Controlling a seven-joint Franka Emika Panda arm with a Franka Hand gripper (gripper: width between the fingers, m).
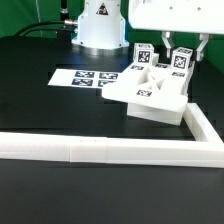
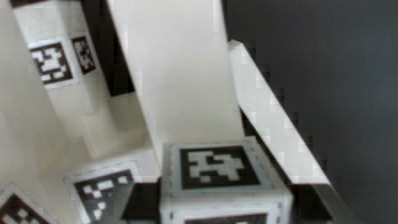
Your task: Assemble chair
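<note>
**Inspector:** Location of the chair (image 1: 155, 88)?

**Assistant:** Partly assembled on the counter (image 1: 40, 100), far right in the exterior view, tucked into the corner of the L-shaped border rail (image 1: 110, 150). The marker board (image 1: 95, 77) lies just left of it.

**Inspector:** Handling?

**Assistant:** Judged rigid, light, smooth plastic; likely slippery. Grip an upright bar across its flat faces.

**Inspector:** Pincer (image 1: 172, 48)?

**Assistant:** Above the tagged uprights; its jaws stand narrow. The rail crowds the right side.

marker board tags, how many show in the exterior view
4 visible on the marker board, flat on the table at the exterior view's left of the chair parts: two in each row. More may hide behind the parts.
</note>
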